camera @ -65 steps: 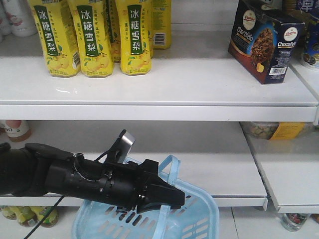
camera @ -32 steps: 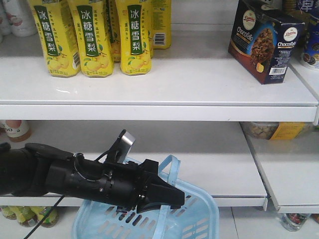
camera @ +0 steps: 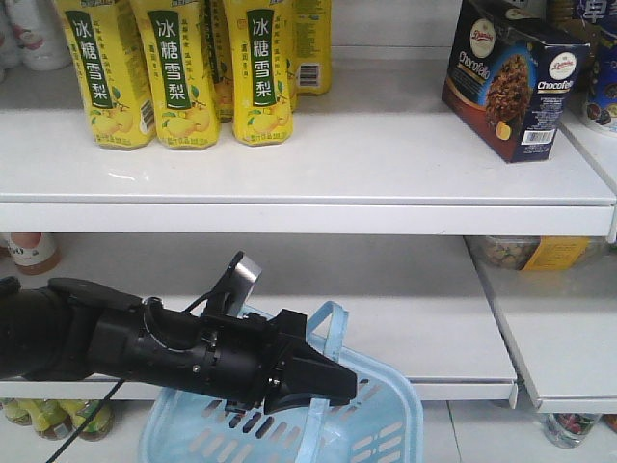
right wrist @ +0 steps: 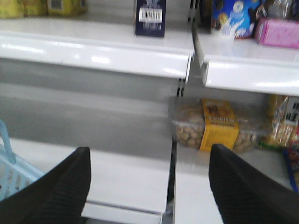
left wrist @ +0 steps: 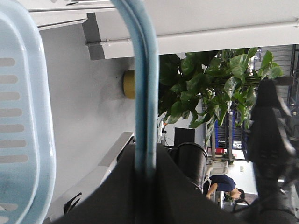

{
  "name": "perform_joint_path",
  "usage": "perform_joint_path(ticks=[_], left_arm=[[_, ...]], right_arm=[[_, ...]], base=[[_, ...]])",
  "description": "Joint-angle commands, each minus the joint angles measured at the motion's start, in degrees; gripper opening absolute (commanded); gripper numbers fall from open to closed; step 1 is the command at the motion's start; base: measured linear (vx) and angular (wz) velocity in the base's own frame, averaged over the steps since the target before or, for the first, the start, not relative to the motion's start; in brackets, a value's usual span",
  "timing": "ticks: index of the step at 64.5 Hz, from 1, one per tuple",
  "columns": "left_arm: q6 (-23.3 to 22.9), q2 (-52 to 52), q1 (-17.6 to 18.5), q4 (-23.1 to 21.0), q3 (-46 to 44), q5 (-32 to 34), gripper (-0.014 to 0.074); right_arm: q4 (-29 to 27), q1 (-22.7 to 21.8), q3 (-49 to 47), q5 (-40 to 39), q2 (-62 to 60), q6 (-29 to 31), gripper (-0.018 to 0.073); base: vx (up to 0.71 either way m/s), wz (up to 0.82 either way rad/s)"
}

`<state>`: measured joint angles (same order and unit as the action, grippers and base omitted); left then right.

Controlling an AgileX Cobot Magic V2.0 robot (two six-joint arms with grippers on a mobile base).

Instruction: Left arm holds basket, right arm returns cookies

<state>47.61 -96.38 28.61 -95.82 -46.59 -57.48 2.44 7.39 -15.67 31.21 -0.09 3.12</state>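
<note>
This is a shop: white shelves [camera: 308,183] carry rows of yellow cartons [camera: 178,72] at the left, a barcoded cookie box [camera: 511,82] at their right end, packaged snacks [right wrist: 212,126] below, and a shopping basket [camera: 386,424] underneath.

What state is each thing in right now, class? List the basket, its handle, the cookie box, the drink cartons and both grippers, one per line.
basket: hanging below the lower shelf, no goods visible inside.
handle: raised, clamped.
left gripper: shut on handle.
right gripper: open, holding nothing.
cookies: upright on the top shelf, closed.
drink cartons: upright in a row, top shelf.
</note>
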Motion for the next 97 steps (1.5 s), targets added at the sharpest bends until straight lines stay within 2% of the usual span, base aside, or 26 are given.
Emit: perform_joint_path(ticks=[1,15,22,26,40,91,97], left_arm=[[1.1,2.1,0.0,-3.3,-1.5,-2.4,-0.0006],[1.1,2.1,0.0,-3.2,-1.5,-2.4,-0.0006],[1.1,2.1,0.0,-3.2,-1.5,-2.4,-0.0006],[1.1,2.1,0.0,-3.2,-1.5,-2.4,-0.0006],[1.1,2.1,0.0,-3.2,-1.5,-2.4,-0.0006],[1.1,3.0,0.0,-3.2,-1.5,-1.9,-0.0006],[1.1,5.9,0.1,-0.1,-1.5,-1.1,-0.0006]], right_arm=[[0.0,-0.3,1.2,-5.4,2.1,0.3,0.0505],[0.2,-0.3,1.4,-11.3,2.4,0.3,0.0498],[0.2,-0.3,1.4,-11.2,2.4,0.3,0.0435],[0.2,-0.3,1.4,-11.2,2.4,0.3,0.0356],[0.1,-0.3,1.4,-11.1,2.4,0.3,-0.0016],[-0.1,-0.3,1.4,-11.1,2.4,0.3,-0.0008],[-0.1,-0.3,1.4,-11.1,2.4,0.3,-0.0008]], base=[[0.00,0.00],[0.00,0.00],[0.00,0.00],[0.00,0.00],[0.00,0.00],[0.00,0.00],[0.00,0.00]])
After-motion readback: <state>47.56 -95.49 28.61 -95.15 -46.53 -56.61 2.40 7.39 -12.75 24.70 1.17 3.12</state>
